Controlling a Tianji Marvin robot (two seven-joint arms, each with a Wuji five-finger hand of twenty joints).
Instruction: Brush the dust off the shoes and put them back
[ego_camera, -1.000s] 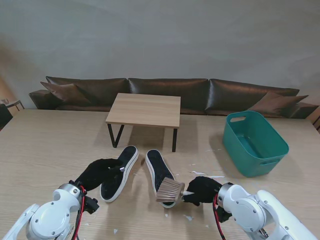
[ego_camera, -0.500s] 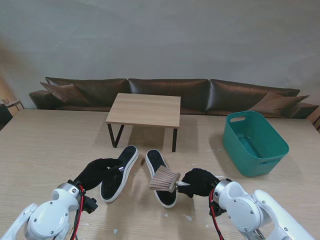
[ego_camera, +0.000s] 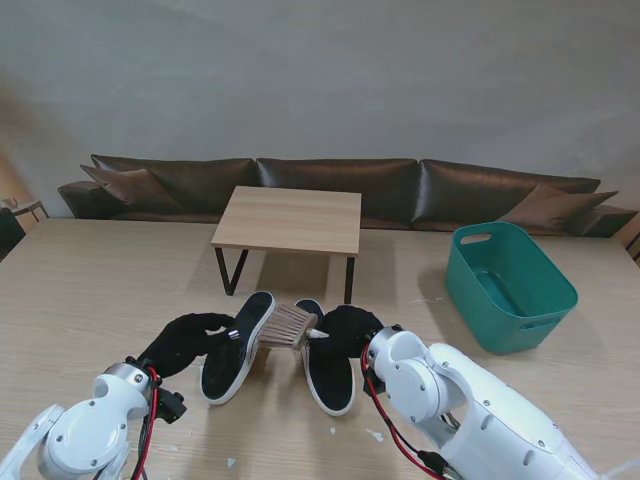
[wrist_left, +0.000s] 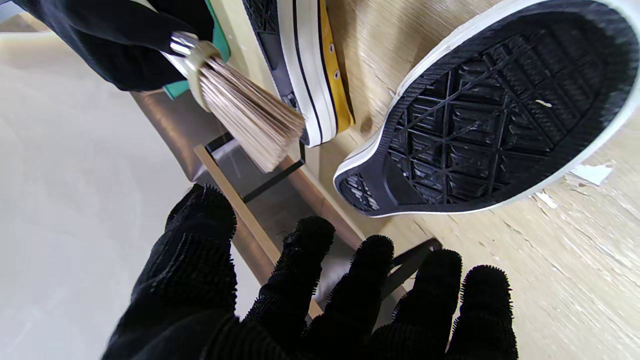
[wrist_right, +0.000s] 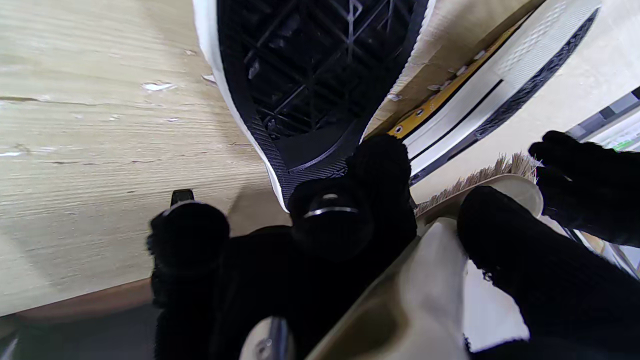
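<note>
Two sneakers with black soles lie in front of me. The left shoe (ego_camera: 235, 355) (wrist_left: 495, 110) lies sole up, white sidewall and yellow upper (wrist_right: 490, 85) showing. The right shoe (ego_camera: 328, 372) (wrist_right: 310, 65) lies sole up. My right hand (ego_camera: 345, 330) (wrist_right: 350, 225), in a black glove, is shut on a brush (ego_camera: 288, 326) (wrist_left: 245, 115) with tan bristles. The bristles hang over the gap between the two heels, by the left shoe's heel. My left hand (ego_camera: 190, 340) (wrist_left: 320, 300) is to the left of the left shoe with fingers spread, holding nothing.
A small wooden bench (ego_camera: 290, 220) with black legs stands just beyond the shoes' heels. A teal basket (ego_camera: 510, 285) sits at the right. White flecks (ego_camera: 375, 435) dot the wooden table top near me. A dark sofa (ego_camera: 330, 185) runs along the back.
My right hand has carried the brush from the right shoe's toe end away from me and leftward to the heels. The left hand has barely shifted.
</note>
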